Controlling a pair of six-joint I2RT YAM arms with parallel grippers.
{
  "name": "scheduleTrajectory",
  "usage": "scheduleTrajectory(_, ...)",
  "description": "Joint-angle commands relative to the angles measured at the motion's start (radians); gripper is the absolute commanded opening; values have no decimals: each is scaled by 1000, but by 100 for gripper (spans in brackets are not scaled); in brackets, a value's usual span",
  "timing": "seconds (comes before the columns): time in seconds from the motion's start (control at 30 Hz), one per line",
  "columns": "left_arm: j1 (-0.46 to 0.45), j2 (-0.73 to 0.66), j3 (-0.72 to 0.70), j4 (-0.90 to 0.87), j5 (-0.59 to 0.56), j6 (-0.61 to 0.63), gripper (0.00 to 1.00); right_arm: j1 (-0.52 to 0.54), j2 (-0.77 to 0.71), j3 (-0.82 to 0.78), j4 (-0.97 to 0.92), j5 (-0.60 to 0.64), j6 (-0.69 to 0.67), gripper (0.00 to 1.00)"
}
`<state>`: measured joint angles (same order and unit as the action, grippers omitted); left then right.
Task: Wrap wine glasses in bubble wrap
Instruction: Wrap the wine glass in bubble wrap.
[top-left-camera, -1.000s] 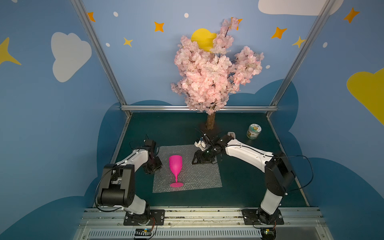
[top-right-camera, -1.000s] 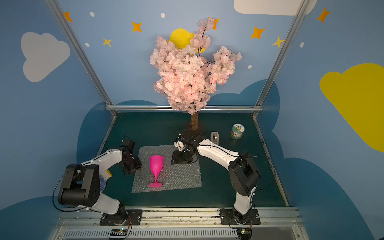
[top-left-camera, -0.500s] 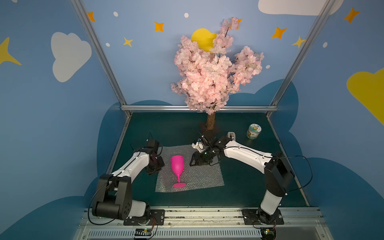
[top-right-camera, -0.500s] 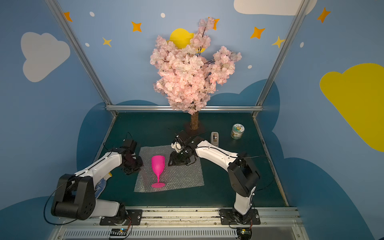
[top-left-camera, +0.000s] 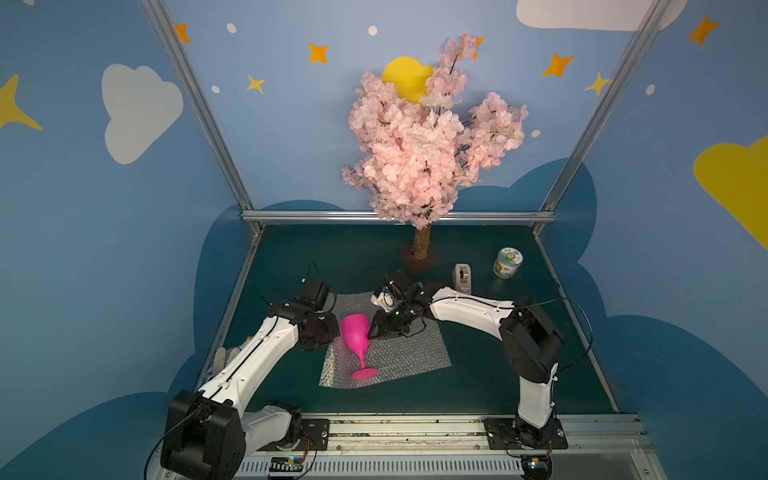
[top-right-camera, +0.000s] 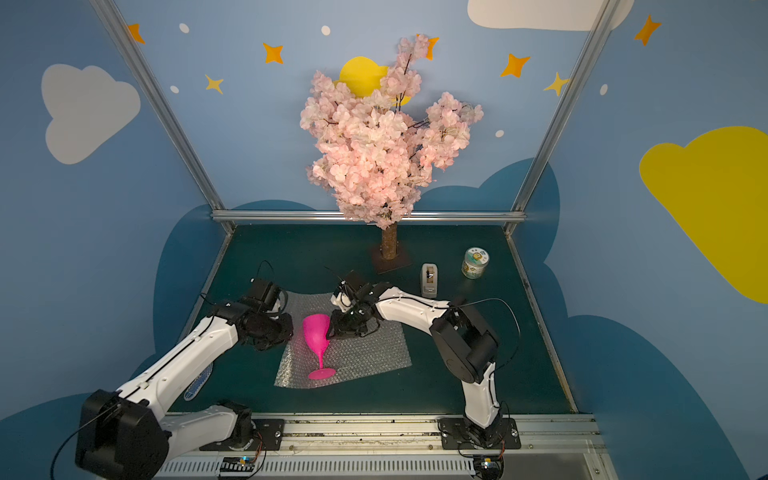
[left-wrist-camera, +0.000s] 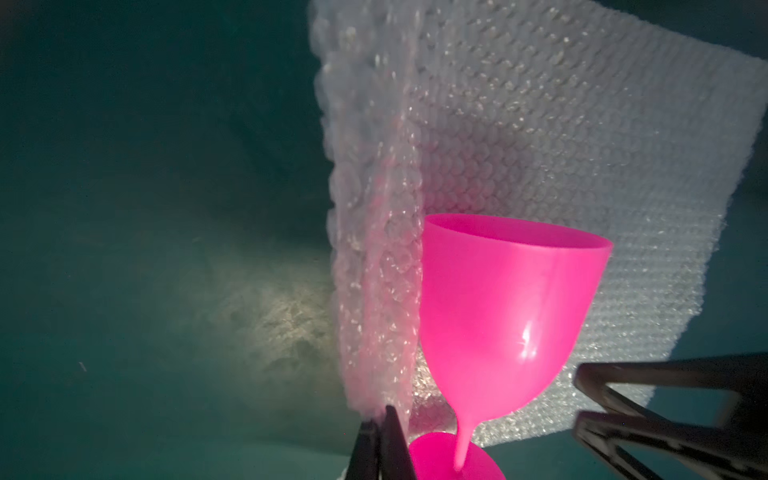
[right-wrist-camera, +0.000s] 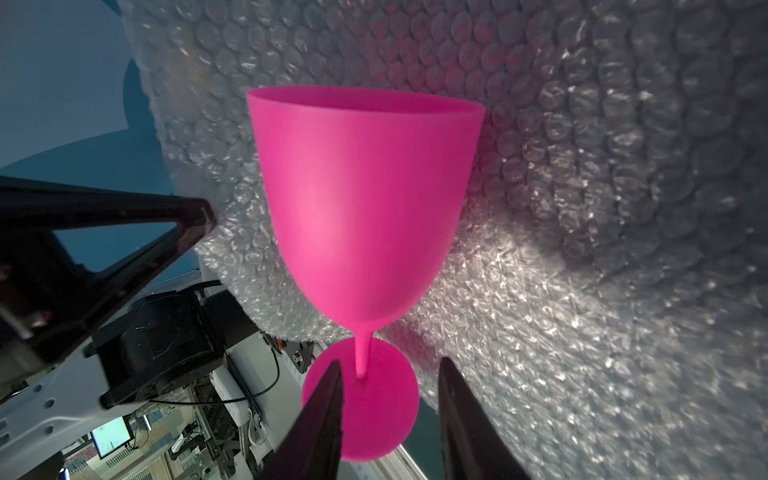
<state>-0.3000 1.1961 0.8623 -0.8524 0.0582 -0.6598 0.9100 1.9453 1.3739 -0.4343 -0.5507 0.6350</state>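
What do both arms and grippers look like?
White link shells and black joints on left arm and right arm, thin black cables looping free. Black left gripper and right gripper: slim tapering fingers, triangular cut-outs. No markings readable.

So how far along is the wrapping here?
Done: the goblet is on the wrap. In hand: the left gripper is shut on the wrap's edge, lifted beside the cup; the right gripper is open near the stem. To do: the cup is bare and most of the wrap lies flat, so the wrapping itself.
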Motion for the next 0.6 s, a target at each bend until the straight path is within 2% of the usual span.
scheduleTrajectory(0.0, -25, 19, 38, -28, 16, -64, 5, 11, 17, 43, 45, -23, 17, 35)
scheduleTrajectory(0.27, -117, 70, 92, -1, 13, -183, 5, 13, 31, 18, 87, -35, 41, 29)
scheduleTrajectory(0.43, -162, 108, 118, 31, 10, -268, 4, -7, 2, -32, 109, -46, 51, 29)
scheduleTrajectory(0.57, -200, 153, 147, 42, 0, -316, 3, -23, -55, -84, 146, -64, 46, 33)
